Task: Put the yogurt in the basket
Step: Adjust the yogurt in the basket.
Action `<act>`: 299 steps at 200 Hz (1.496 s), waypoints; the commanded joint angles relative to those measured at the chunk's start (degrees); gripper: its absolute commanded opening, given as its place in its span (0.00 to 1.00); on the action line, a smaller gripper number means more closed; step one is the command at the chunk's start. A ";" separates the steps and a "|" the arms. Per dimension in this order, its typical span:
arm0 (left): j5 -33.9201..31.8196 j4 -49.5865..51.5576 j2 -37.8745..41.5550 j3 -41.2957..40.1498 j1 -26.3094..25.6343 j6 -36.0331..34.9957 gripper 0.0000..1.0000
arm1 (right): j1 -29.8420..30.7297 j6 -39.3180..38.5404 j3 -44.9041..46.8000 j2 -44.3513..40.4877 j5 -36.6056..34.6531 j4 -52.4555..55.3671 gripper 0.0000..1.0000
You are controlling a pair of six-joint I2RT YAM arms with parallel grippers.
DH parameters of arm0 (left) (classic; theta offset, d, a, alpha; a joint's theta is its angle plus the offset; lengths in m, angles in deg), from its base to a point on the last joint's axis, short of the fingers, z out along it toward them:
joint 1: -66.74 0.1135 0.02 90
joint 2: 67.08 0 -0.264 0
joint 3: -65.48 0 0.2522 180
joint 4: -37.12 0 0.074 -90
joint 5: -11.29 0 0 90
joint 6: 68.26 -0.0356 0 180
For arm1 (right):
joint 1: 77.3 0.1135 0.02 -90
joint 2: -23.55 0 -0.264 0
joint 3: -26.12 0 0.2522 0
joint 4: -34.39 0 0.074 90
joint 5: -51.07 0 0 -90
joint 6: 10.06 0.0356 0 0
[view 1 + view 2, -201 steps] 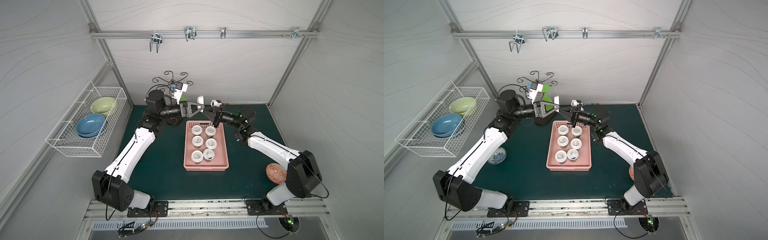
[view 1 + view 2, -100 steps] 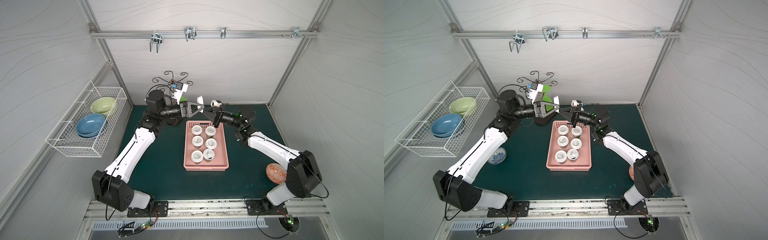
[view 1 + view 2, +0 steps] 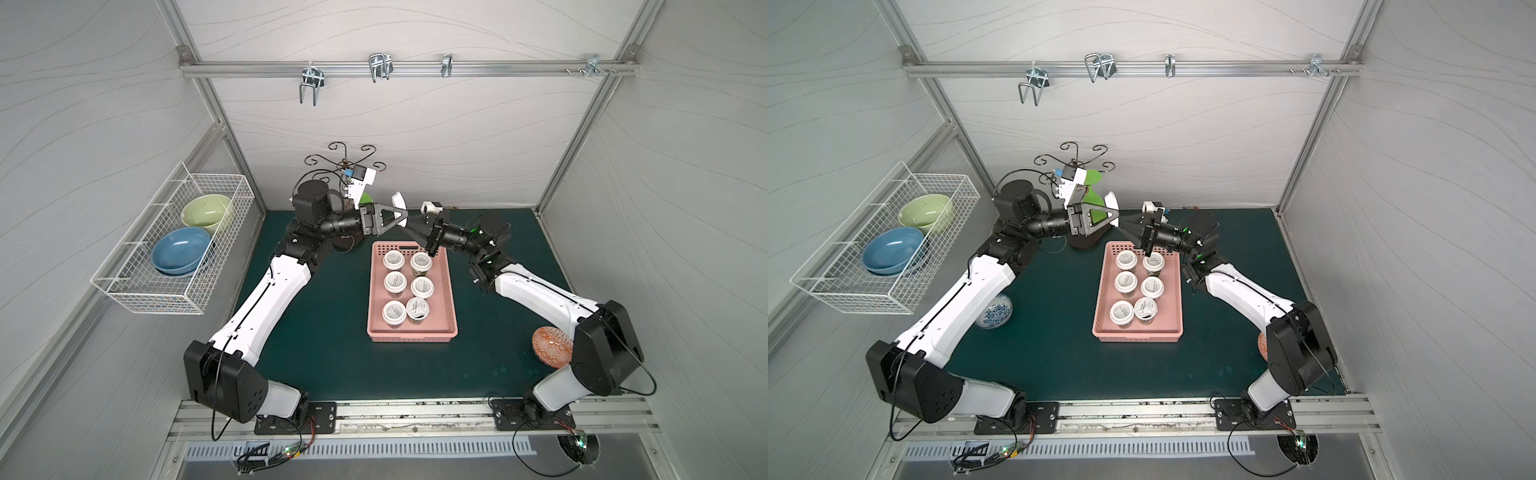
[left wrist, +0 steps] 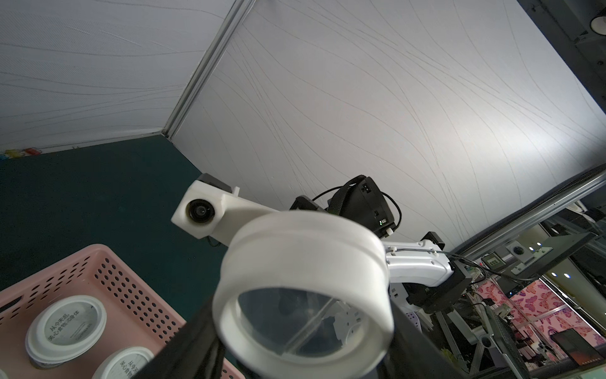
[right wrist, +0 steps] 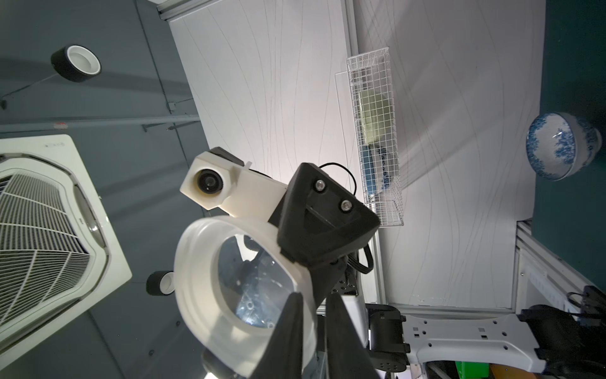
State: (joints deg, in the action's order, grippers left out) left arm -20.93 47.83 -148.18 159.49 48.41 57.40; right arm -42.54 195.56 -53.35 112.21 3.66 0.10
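Left fingers (image 5: 328, 229) clamp a white-rimmed cap (image 4: 305, 249), seemingly for a handover. Right fingers (image 5: 285, 334) are barely parted at its rim; grip unclear.

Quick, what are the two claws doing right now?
Left gripper: closed on the white-rimmed clear lid.
Right gripper: around the lid's rim; grip cannot be told.

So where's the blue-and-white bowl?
In a top view the blue-and-white bowl sits on the green mat on the robot's left side, partly hidden by the left arm, apart from the pink basket.
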 commanded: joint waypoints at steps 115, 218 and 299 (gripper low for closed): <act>-4.13 29.61 4.24 -2.05 -2.75 -33.69 0.68 | -26.30 -50.49 1.58 -22.69 16.26 58.35 0.55; -25.07 47.60 -0.04 -6.58 -16.65 -58.61 0.66 | -24.90 -92.40 3.96 -35.33 -8.60 95.31 0.99; -37.81 49.04 -11.58 -1.89 -24.42 -65.16 0.65 | -22.64 -95.46 11.66 -40.51 -12.91 96.38 0.99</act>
State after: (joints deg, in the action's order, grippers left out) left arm -53.95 96.33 -156.93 153.35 25.90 -4.37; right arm -65.73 101.40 -43.52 72.21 -8.38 95.55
